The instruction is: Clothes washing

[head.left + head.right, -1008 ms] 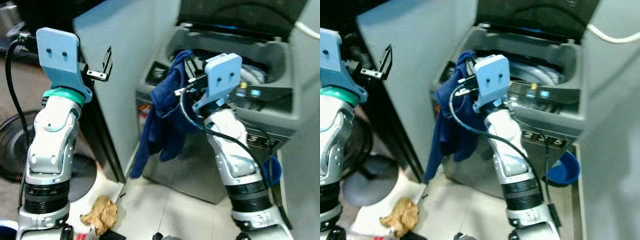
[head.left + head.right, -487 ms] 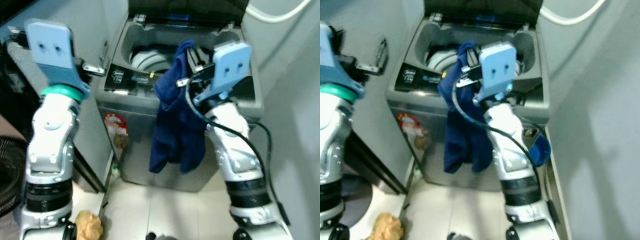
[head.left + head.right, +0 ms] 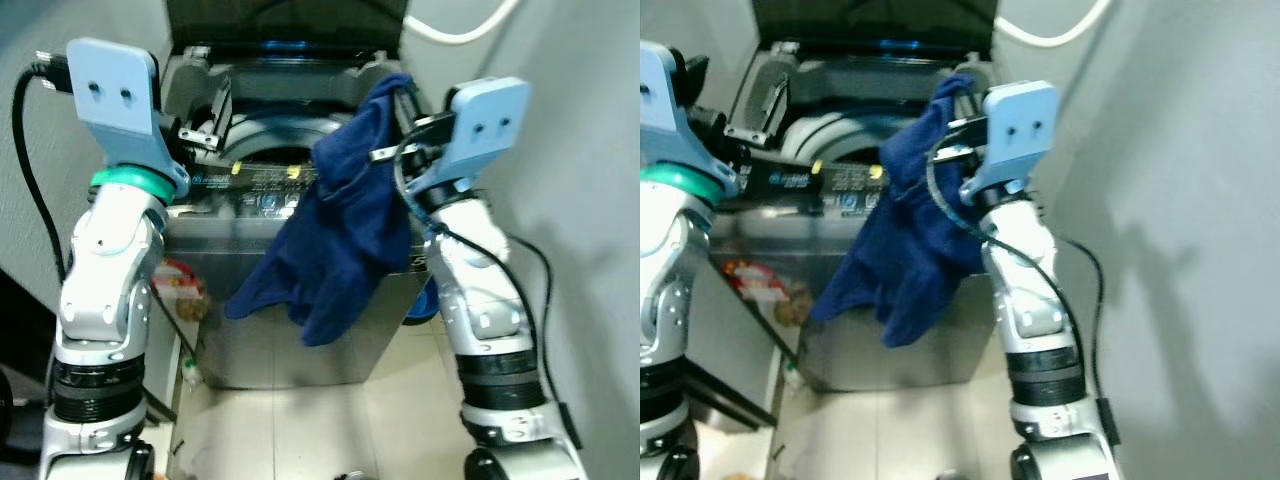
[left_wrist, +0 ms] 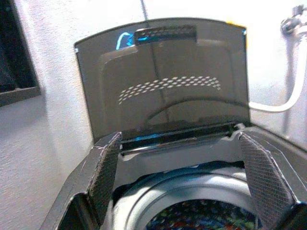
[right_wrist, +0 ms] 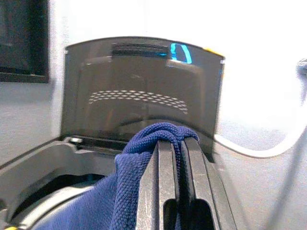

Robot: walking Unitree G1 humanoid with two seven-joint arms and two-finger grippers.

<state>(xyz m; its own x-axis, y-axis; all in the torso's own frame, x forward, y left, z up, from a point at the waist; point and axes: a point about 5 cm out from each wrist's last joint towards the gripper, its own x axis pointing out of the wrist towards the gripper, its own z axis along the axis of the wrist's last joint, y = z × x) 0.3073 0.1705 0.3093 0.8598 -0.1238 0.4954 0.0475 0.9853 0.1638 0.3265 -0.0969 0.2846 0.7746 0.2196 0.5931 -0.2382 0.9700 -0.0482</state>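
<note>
I see a pale tiled floor [image 3: 300,425] under me; the washing machine [image 3: 250,330] stands on it.

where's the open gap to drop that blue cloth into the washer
Free: the drum mouth, bordered by the raised lid behind and the control panel in front. Crowded: the left gripper over its left rim, and the right gripper with the blue cloth draping the right front.

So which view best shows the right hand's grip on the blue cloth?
The right wrist view: the right hand has both fingers pinched on a fold of the blue cloth. The eye views show the cloth hanging over the washer front, with the pinch behind the wrist plate. The left wrist view shows the raised lid.
</note>
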